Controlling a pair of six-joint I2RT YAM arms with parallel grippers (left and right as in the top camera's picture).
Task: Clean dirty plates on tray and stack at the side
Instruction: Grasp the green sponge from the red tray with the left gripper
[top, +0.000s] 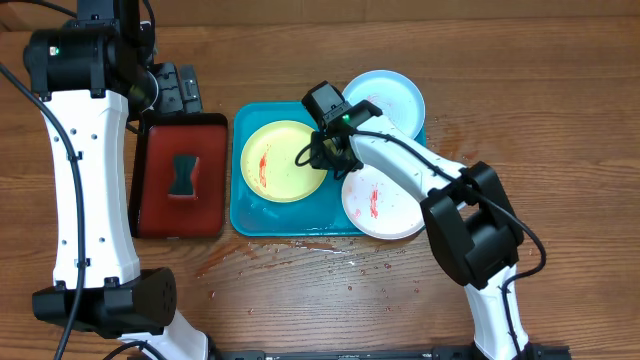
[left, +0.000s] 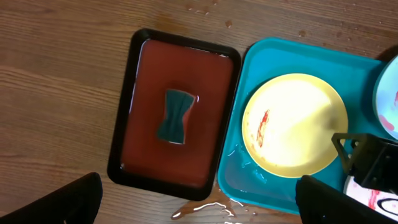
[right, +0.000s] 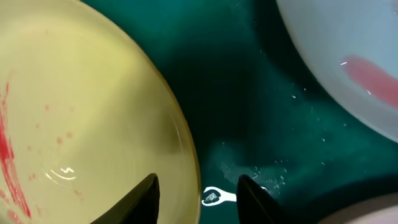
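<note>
The yellow-green plate lies flat in the left half of the turquoise tray, with a red smear down its left side. The right gripper is at the plate's right rim. Its jaws are partly apart and straddle the edge, one finger over the plate and the other over the wet tray floor, clear of the rim. Nothing is gripped.

The light cyan plate sits on the tray's far right corner and hangs over the rim, showing a red streak. The white plate overlaps the tray's right edge and is also smeared red. The right arm crosses between these two plates and covers part of each.

Water glistens on the wooden table just below the tray. Just left of the turquoise tray sits a dark red tray with a dark sponge in its middle. The left gripper hangs above it with its jaws spread wide and nothing in them.
</note>
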